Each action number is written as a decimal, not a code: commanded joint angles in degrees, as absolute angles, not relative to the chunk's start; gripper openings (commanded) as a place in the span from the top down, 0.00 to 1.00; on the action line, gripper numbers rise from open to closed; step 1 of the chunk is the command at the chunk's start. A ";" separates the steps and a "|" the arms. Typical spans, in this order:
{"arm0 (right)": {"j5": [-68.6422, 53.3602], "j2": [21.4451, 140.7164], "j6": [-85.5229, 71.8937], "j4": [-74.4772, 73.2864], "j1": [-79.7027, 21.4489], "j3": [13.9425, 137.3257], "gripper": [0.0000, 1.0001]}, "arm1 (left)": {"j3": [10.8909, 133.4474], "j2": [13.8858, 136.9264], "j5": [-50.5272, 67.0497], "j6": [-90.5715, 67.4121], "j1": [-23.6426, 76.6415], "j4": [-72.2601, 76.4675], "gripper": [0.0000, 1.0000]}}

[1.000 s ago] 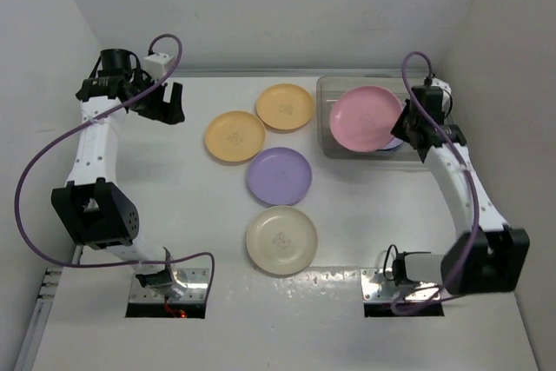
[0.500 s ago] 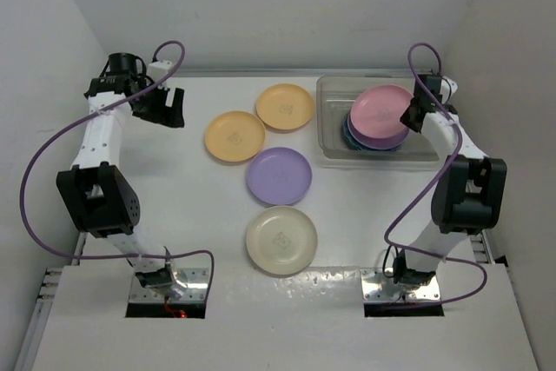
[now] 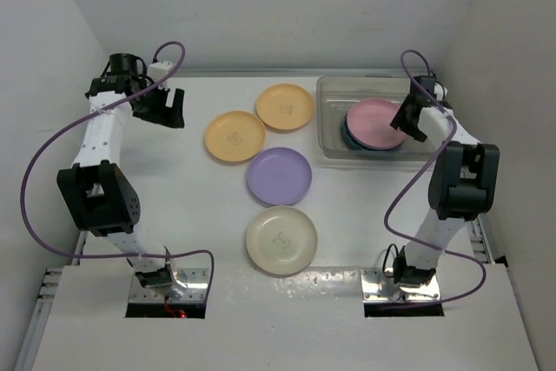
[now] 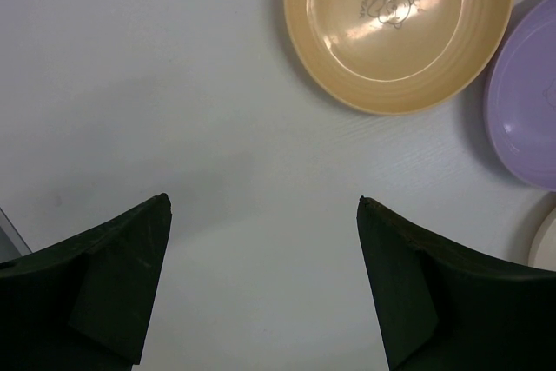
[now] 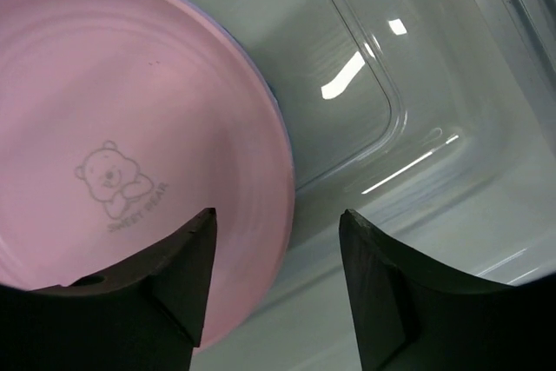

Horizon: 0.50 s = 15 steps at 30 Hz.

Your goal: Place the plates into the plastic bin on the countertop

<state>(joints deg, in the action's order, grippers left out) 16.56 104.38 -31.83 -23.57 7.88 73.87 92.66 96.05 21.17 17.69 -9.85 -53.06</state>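
Since one second ago the pink plate (image 3: 373, 119) has gone down. Then it hung tilted above the plastic bin (image 3: 325, 123) in the right gripper (image 3: 408, 117). Now it lies almost flat inside the bin, on top of a stack whose dark teal plate (image 3: 351, 139) shows at the near left edge. The left arm is nearly where it was half a second ago.

Seen from the right wrist, the right gripper (image 5: 276, 288) is open at a middle width. One finger (image 5: 169, 288) hangs over the rim of the pink plate (image 5: 122, 145) and the other (image 5: 382, 297) over the clear floor of the bin (image 5: 417, 119). Neither presses on the plate, so far as I can see. A thin bluish edge of another plate shows under the pink one.

The left gripper (image 3: 165, 106) is at the far left of the tabletop (image 3: 174, 206), well apart from the bin. In its own wrist view the left gripper (image 4: 265, 288) is wide open over bare tabletop (image 4: 217, 128) and holds nothing.

Four plates are not yet in the bin. The left yellow-orange plate (image 3: 234, 135) and the far yellow-orange plate (image 3: 285, 107) lie just beside each other. The lilac plate (image 3: 279, 175) is just in front of them, and the cream plate (image 3: 281, 239) is nearest to the arm bases. All four lie flat on the tabletop, to the left of the bin.
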 commanded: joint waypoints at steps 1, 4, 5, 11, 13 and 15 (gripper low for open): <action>21.08 104.94 -29.88 -26.10 7.47 75.85 0.43 | 95.00 95.54 21.62 17.49 -10.37 -52.55 0.11; 19.86 104.33 -30.32 -26.63 7.47 75.50 0.44 | 95.01 95.54 21.62 17.49 -10.37 -52.56 0.11; 19.95 102.85 -30.06 -25.76 6.86 75.06 0.40 | 95.01 95.02 21.62 17.49 -10.37 -53.08 0.11; 22.50 88.30 -24.00 -23.47 0.72 73.30 0.17 | 95.01 94.48 21.62 17.49 -10.37 -53.09 0.11; 21.28 84.57 -22.24 -22.77 -2.98 70.69 0.14 | 95.01 93.96 21.62 17.49 -10.37 -53.09 0.11; 16.89 76.84 -20.23 -21.63 -9.19 67.78 0.14 | 93.61 93.26 21.62 17.49 -10.37 -53.09 0.11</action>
